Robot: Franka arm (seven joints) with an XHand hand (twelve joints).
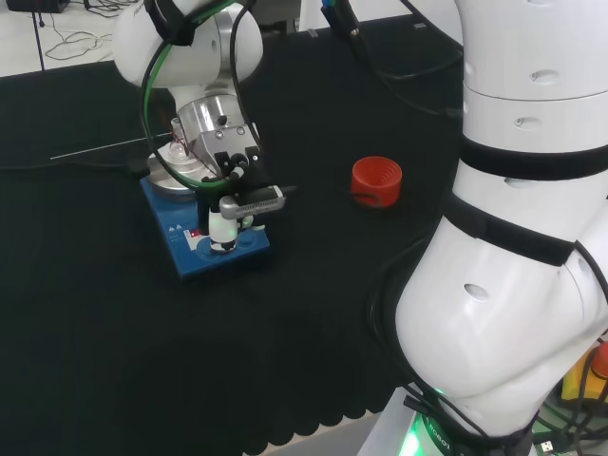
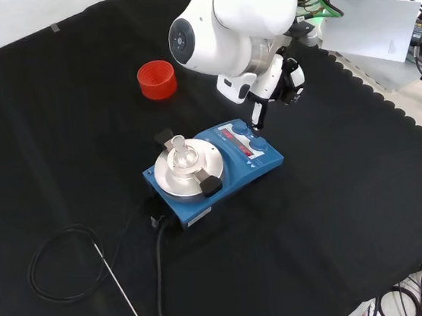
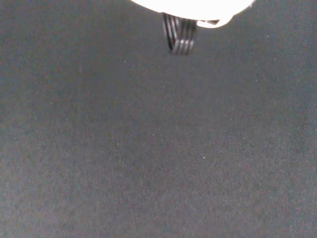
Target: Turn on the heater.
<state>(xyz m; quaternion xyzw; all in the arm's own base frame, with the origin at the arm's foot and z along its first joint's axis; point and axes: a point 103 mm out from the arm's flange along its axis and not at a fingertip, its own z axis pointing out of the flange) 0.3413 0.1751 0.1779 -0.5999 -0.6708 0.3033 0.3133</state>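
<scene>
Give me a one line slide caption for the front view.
Black and white robot hand reaching one finger down to the control panel of the blue hotplate heater, red ribbed ring behind on black cloth.

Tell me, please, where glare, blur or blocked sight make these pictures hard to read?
Head view: the arm's white links fill the right side, and the hand hides part of the heater. Front view: evenly lit, the heater's metal plate shines pale. Wrist view: a washed-out white blur at the top, dim cloth below.

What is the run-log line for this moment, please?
hand: finger down at control panel | heater: blue, small glass vessel on plate | red ribbed stand: apart
</scene>
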